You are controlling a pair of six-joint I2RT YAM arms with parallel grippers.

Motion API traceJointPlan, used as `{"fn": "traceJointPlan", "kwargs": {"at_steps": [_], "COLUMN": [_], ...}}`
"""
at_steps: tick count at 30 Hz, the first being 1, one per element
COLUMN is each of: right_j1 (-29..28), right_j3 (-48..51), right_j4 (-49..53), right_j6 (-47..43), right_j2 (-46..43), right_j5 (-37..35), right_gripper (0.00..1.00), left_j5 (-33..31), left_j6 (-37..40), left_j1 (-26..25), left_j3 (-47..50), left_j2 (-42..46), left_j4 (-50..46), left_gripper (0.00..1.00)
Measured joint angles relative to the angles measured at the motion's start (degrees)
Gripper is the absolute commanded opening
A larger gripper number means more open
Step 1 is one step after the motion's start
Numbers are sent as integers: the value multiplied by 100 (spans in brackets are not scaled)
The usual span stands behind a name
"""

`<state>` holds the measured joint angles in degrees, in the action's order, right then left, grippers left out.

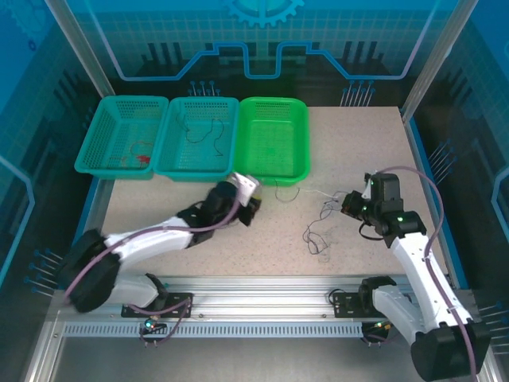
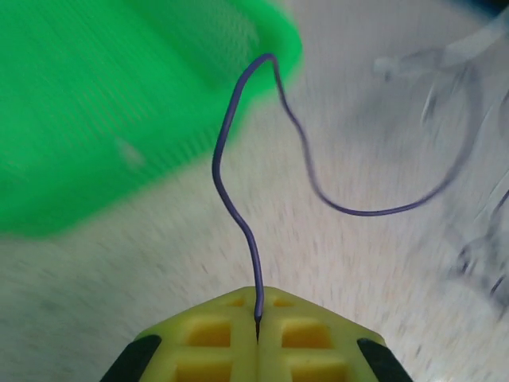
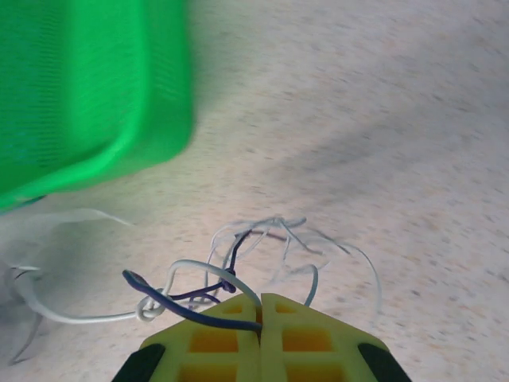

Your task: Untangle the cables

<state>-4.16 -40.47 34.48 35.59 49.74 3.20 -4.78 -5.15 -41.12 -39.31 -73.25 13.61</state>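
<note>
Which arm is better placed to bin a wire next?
Left, probably. The left gripper is shut on one dark wire beside the green basket; the right gripper is shut on the tangle, farther from it.

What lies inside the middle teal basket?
A few thin dark cables lie on the floor of the middle teal basket. The body of the left gripper covers the basket's near right corner, so anything there is hidden.
</note>
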Motion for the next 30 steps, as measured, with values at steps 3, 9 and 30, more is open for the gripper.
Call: {"fn": "traceJointPlan", "kwargs": {"at_steps": [3, 9, 30], "right_j1": [304, 656, 723], "right_j3": [437, 1075, 1447], "right_j4": [-42, -337, -525], "right_j6": [92, 269, 446], "right_j2": [57, 282, -616], "right_j5": [-26, -15, 470], "right_gripper": [0, 0, 0], "left_j5": [-15, -168, 319], "left_j6": [-238, -697, -966], "left_j1": [463, 1725, 4229], "left_j3": [-254, -1521, -4824], "left_j2": [1088, 2041, -518], "left_j4": [-378, -1596, -2057], "left_gripper": [0, 0, 0]}}
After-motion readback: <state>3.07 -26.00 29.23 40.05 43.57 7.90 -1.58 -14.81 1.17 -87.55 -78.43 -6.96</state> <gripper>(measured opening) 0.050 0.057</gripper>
